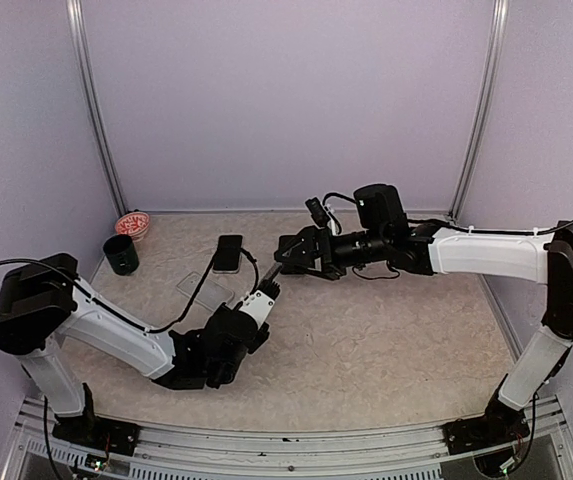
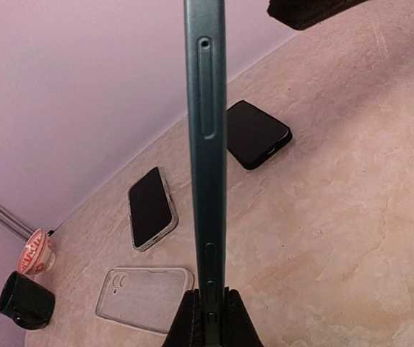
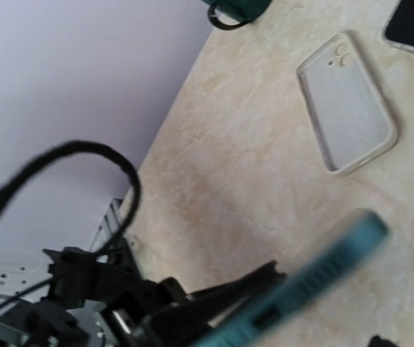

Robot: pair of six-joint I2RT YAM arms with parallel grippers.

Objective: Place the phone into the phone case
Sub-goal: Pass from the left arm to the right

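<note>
- Teal phone (image 2: 205, 144) is closest to us in the left wrist view. It stands up on its thin edge, lifted off the table (image 2: 337, 238).
- Left gripper (image 2: 208, 307) is closed tight on the top end of the teal phone, one finger on each flat side.
- Right gripper (image 1: 284, 255) has its jaws wide open with nothing in them. It sits just beside the bottom end of the phone.
- Clear phone case (image 2: 145, 298) lies flat on the table with its hollow side up, well apart from the held phone.
- Two more phones lie flat nearby: a black phone (image 2: 257, 134) and a silver-edged phone (image 2: 151, 208).
- I think the teal phone is hard and will not bend. It is smooth, so it could slip. Its glass could crack if it falls.
- Best place to hold it looks like the two long thin sides, near the middle.
- I think the case is light and a bit bendy, so it may slide when the phone is pushed in.
</note>
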